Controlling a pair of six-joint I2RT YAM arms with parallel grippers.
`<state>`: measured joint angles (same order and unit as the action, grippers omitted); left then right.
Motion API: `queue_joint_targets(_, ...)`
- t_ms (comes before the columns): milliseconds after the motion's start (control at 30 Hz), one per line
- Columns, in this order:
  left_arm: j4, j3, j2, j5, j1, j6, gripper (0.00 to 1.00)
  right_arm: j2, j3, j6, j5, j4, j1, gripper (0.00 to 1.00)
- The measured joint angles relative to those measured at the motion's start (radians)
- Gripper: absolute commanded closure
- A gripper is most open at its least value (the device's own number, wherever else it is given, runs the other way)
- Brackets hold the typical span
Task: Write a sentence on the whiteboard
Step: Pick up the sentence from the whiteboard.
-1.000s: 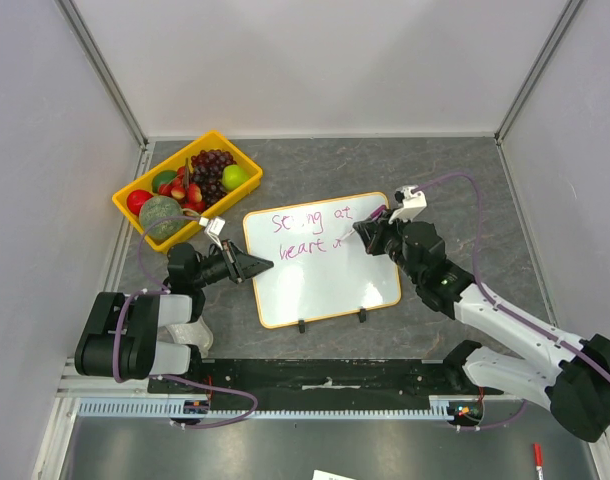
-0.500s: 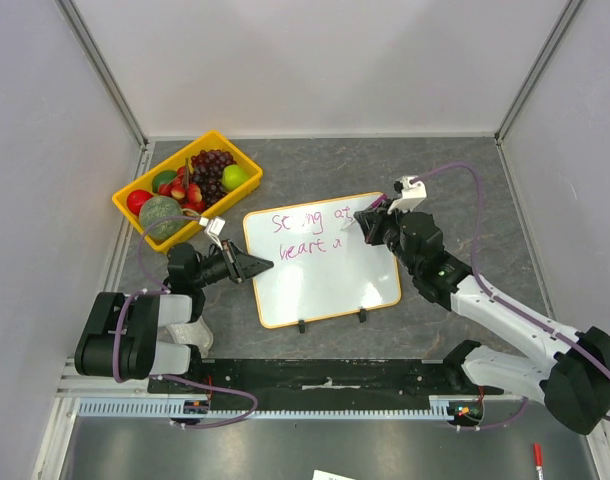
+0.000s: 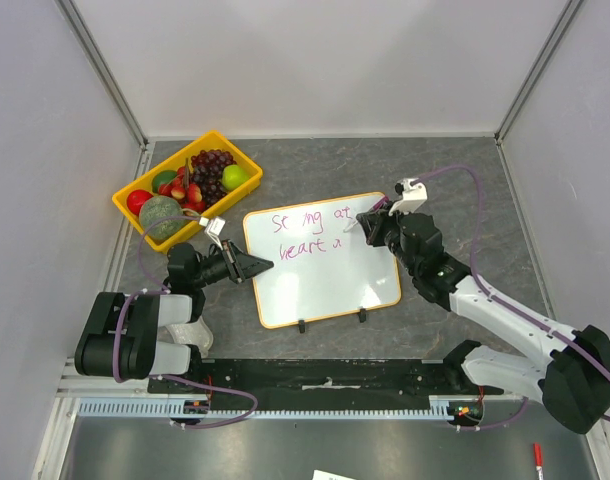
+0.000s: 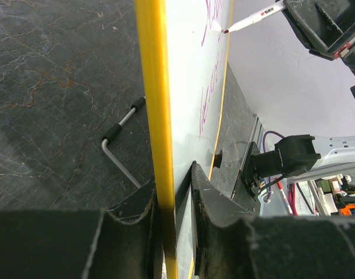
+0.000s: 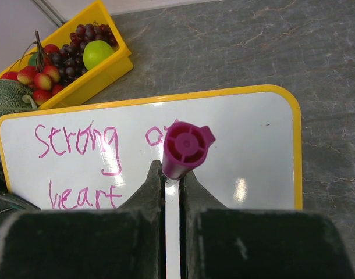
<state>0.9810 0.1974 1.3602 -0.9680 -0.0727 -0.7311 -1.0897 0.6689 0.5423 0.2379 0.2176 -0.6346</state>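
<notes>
1. Your whiteboard (image 3: 325,285) lies mid-table (image 3: 465,180), between the two arms. It sits near the yellow fruit tray (image 3: 239,152) but apart from it, with two black clip feet (image 3: 301,326) on its near edge.
2. Your left pincer (image 3: 255,266) is narrow and clamped on the board's left edge. The wrist view shows one finger on either side of the yellow frame.
3. Your right pincer (image 3: 370,226) is almost fully closed, gripping a magenta marker (image 5: 186,146) whose cap end faces the wrist camera.
4. The marker tip meets the board surface, just right of the written words.
5. The sentence (image 5: 78,139) reads "strong at / heart a": two magenta lines on the far half.
</notes>
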Motion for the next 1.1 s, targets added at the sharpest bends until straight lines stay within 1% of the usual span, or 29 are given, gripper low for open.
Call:
queue_joint_targets(567, 0.0, 0.0, 0.001, 0.0, 0.0, 0.0, 0.98, 0.045, -0.072, 0.014, -0.05, 0.021, 0.0, 1.0)
queue_joint_targets(1100, 0.0, 0.0, 0.001, -0.001, 0.0, 0.0, 0.98, 0.089, -0.099, 0.015, -0.061, -0.019, 0.0, 1.0)
